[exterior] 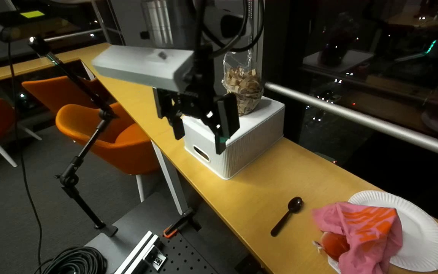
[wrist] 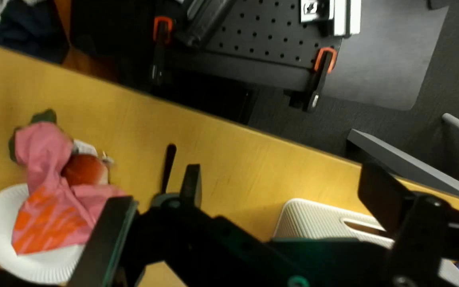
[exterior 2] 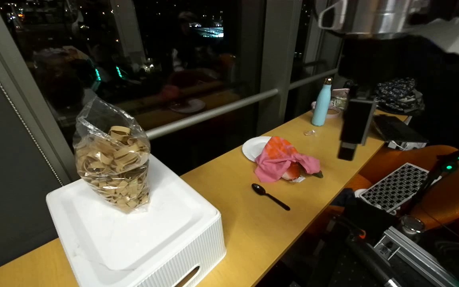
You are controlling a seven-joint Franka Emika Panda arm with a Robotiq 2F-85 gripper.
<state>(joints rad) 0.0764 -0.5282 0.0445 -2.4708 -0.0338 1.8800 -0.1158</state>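
Black fingers (exterior: 229, 117) are standing wide apart on our gripper (exterior: 200, 139), holding nothing. We are seeing the white box (exterior: 255, 145) sitting to one side of it, the black spoon (exterior: 289, 214) lying below its other side, and the pink cloth (exterior: 369, 222) resting farther off.

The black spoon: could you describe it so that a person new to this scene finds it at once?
On the long wooden table, look between the white ribbed box and the pink-and-orange cloth. There lies the black spoon: slim and dark, while one neighbour is bulky and pale, the other crumpled and bright.
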